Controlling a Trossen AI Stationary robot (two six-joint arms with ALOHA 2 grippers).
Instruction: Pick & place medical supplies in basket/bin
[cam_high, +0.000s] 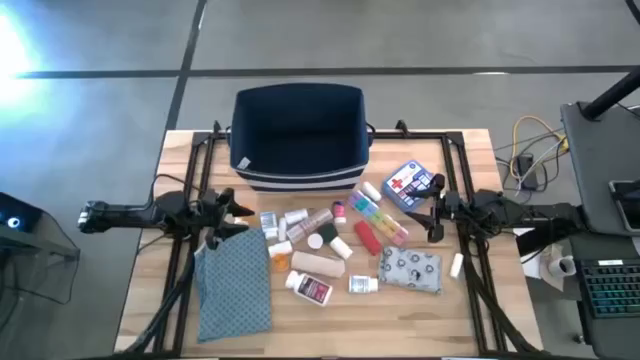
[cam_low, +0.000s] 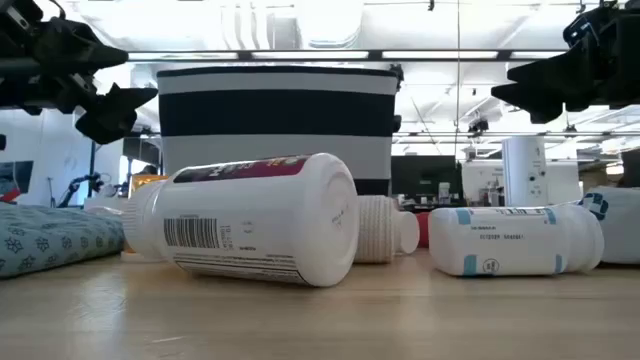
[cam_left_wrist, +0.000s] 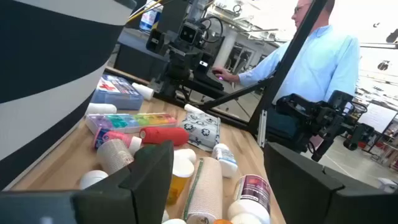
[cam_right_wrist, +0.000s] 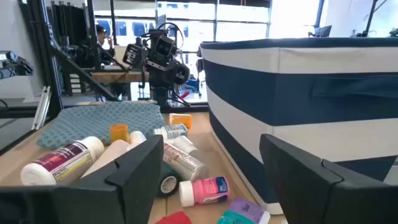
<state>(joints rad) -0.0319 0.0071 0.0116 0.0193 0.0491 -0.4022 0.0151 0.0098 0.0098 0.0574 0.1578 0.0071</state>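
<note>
On the tabletop, supplies (cam_high: 340, 250) crowd six o'clock of the bin (cam_high: 298, 135); both jaws gape empty, so a grab may knock neighbours rolling.

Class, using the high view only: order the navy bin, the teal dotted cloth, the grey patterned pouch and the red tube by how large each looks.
1. Navy bin
2. Teal dotted cloth
3. Grey patterned pouch
4. Red tube

All four differ plainly, so none tie.
</note>
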